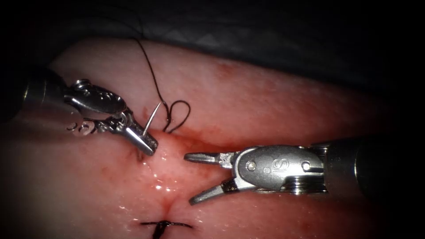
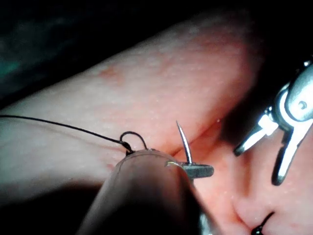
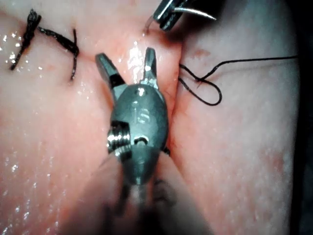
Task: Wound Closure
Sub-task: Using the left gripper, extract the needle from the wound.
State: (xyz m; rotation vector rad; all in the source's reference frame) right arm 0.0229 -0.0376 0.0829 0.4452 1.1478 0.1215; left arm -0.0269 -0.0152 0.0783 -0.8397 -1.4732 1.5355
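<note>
Endoscope view: the left tool (image 1: 148,144) has its jaws clamped on the needle (image 1: 152,118) near the tip end, the point standing free above the tissue (image 1: 265,102) just left of the cut (image 1: 170,177), the rest of its curve hidden behind the jaws. The right tool (image 1: 192,179) hovers over the cut, jaws wide and holding nothing. Thread (image 1: 175,116) loops on the far tissue, and a tied stitch (image 1: 166,225) crosses the near cut.

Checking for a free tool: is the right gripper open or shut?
Open: the right gripper has its jaws spread apart above the tissue, holding nothing.
</note>
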